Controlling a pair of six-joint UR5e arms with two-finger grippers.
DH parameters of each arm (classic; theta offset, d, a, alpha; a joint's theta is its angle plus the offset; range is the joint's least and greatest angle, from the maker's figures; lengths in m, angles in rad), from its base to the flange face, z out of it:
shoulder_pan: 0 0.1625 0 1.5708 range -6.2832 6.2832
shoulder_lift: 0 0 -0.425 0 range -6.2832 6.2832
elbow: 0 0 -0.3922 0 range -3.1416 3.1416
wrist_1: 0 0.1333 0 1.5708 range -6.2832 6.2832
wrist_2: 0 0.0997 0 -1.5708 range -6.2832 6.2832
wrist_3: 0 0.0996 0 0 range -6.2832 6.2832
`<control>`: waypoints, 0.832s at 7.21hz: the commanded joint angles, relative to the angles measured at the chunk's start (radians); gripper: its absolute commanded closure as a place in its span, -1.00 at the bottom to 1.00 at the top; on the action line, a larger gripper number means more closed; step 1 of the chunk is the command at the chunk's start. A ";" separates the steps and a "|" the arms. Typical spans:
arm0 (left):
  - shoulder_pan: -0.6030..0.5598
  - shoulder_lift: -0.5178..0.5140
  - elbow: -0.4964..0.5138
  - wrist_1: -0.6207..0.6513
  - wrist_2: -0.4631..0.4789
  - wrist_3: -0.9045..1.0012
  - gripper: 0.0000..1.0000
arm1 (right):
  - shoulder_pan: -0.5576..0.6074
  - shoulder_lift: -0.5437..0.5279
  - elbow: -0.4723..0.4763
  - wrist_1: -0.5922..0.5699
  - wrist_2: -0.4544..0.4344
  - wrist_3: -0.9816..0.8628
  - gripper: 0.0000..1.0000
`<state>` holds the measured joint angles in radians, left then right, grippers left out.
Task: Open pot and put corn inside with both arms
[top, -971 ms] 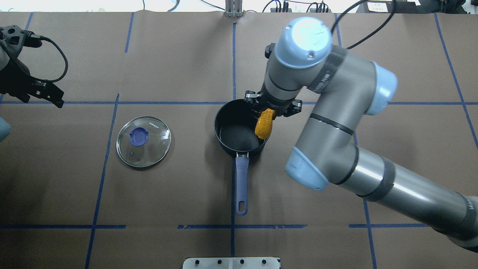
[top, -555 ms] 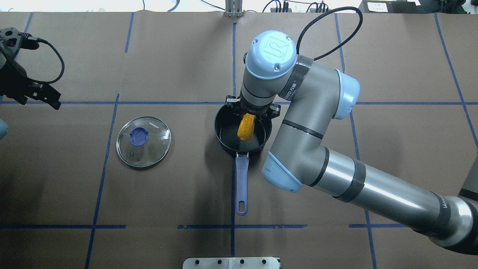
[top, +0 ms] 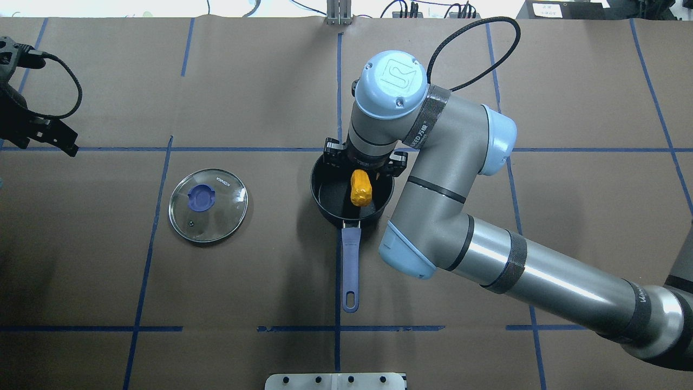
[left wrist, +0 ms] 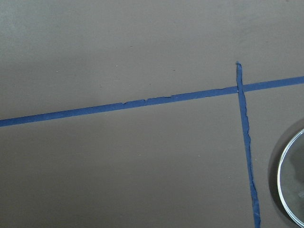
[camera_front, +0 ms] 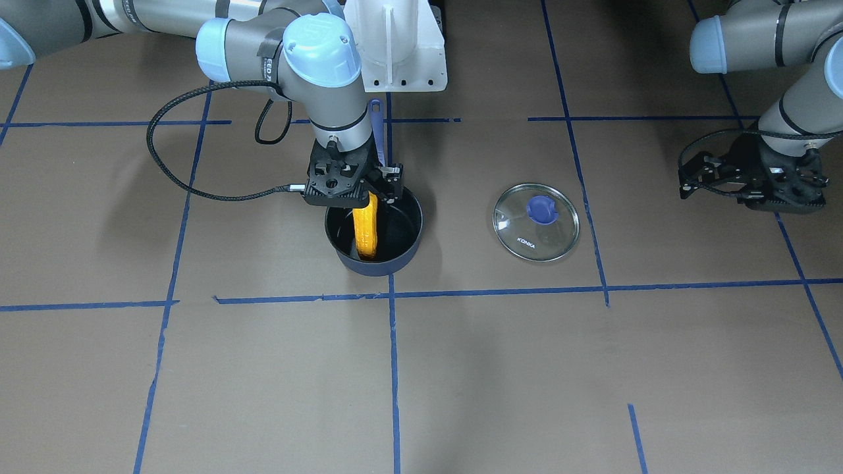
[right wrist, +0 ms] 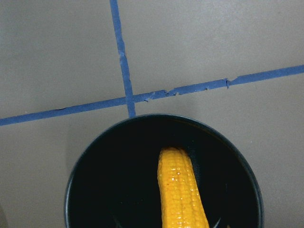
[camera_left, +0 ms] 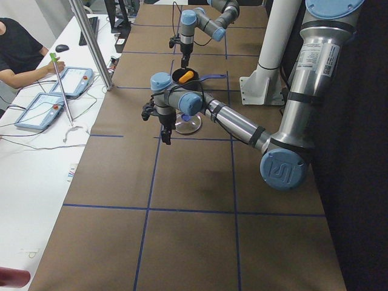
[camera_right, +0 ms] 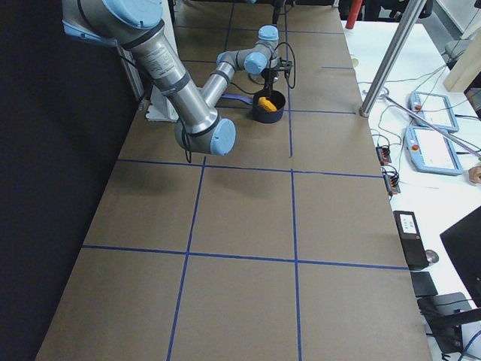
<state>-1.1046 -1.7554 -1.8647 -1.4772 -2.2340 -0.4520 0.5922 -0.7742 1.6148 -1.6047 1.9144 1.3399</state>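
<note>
"KONKA" is printed near the rim of the glass lid (top: 208, 205), toward the worktop's (top: 260, 271) left edge. The right arm's (top: 424, 128) wrist band carries lettering too small to read fully.

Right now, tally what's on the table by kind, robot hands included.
pot: 1
lid: 1
corn: 1
hands: 2 (right hand, left hand)
Total: 5
</note>
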 commanded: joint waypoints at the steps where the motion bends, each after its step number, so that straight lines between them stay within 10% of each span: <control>1: -0.021 0.022 -0.001 0.002 -0.012 0.042 -1.00 | 0.006 -0.011 0.034 -0.004 0.008 -0.001 -0.98; 6: -0.272 0.119 0.154 0.000 -0.118 0.465 -1.00 | 0.264 -0.333 0.255 0.009 0.139 -0.364 -0.98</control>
<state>-1.3021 -1.6531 -1.7796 -1.4737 -2.3250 -0.1135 0.7685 -1.0195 1.8315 -1.6019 2.0008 1.1210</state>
